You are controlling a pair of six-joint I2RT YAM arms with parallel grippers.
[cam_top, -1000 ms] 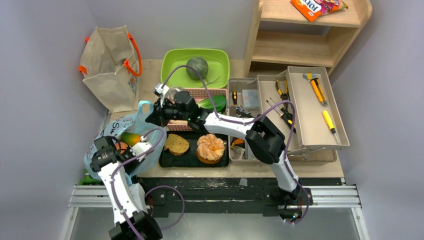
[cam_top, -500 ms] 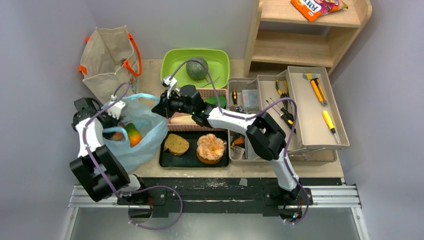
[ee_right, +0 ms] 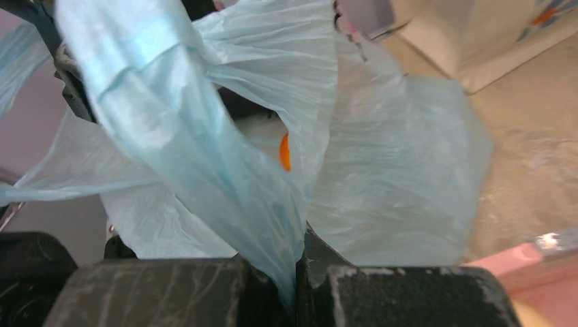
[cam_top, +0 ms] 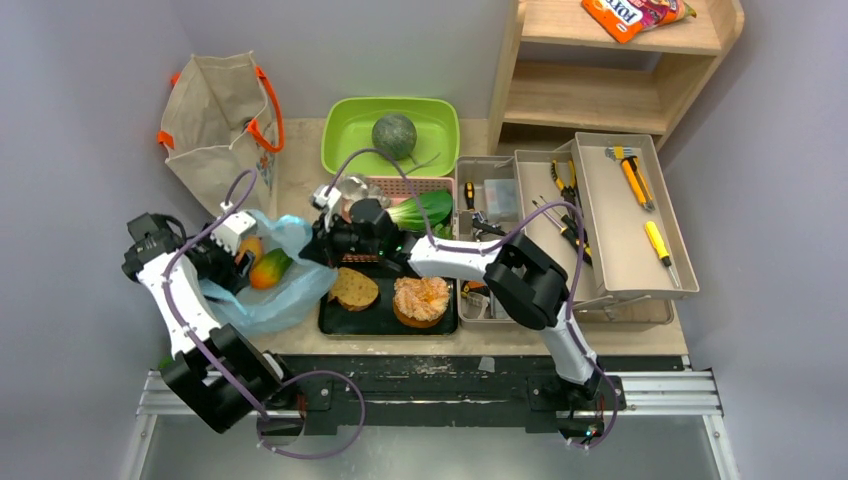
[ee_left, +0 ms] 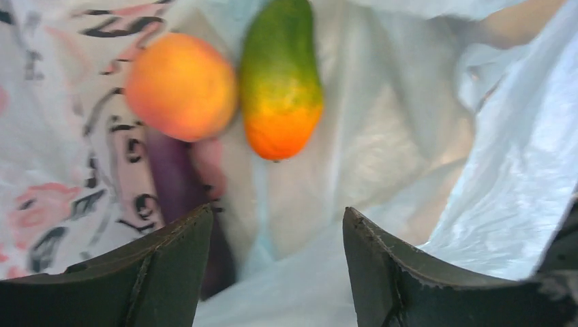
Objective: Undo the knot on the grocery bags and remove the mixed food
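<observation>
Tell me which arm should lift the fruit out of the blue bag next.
Left. The left gripper, open, faces the peach inside the blue bag; the right gripper is pinching the bag's edge.

A brown bread slice (cam_top: 354,288) lies on a black tray (cam_top: 383,318); an orange snack packet (cam_top: 625,14) tops the shelf (cam_top: 600,95).

Lettering on the orange snack packet (cam_top: 630,12) is partly readable.

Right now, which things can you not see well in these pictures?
- Eggplant, left wrist view: mostly hidden behind the peach and the left pincer.
- Orange spot, right wrist view: the blue bag covers the rest; fruit unclear.
- Packet, top view: cut by the upper edge.
</observation>
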